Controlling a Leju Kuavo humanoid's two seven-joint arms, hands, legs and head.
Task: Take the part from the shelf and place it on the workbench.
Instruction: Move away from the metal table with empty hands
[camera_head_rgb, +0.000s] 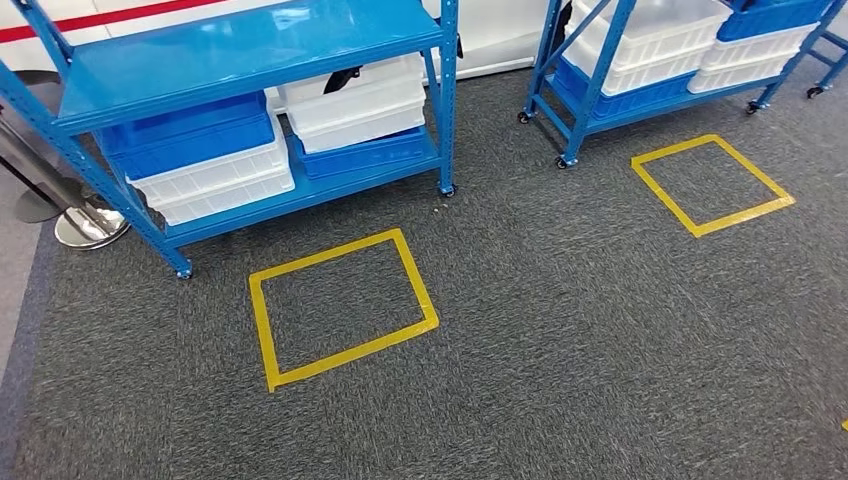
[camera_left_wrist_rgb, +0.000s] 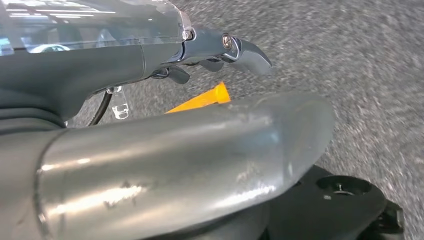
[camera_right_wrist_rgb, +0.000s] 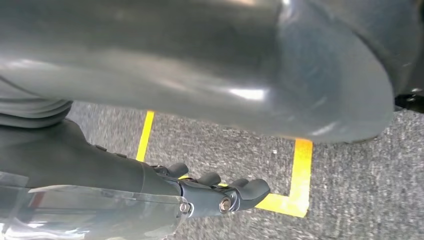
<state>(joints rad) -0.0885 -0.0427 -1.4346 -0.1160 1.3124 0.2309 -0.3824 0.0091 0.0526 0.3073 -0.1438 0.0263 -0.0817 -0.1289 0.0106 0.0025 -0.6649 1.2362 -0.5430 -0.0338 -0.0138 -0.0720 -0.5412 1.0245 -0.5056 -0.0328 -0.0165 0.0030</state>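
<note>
A blue metal shelf (camera_head_rgb: 250, 45) stands at the far left on small wheels, with stacked blue and white bins (camera_head_rgb: 205, 160) on its lower level. A small dark object (camera_head_rgb: 343, 78) pokes out above the white bins (camera_head_rgb: 355, 105); I cannot tell what it is. My left hand (camera_left_wrist_rgb: 220, 52) hangs over grey carpet, its dark fingers (camera_left_wrist_rgb: 250, 52) stretched out and holding nothing. My right hand (camera_right_wrist_rgb: 215, 192) also hangs low above the carpet, its fingers (camera_right_wrist_rgb: 252, 190) loosely apart and empty.
A second blue shelf (camera_head_rgb: 600, 60) with white and blue bins stands at the far right. Two yellow tape squares (camera_head_rgb: 340, 310) (camera_head_rgb: 712, 185) mark the carpet before the shelves. A chrome stanchion base (camera_head_rgb: 85, 228) sits at the left edge.
</note>
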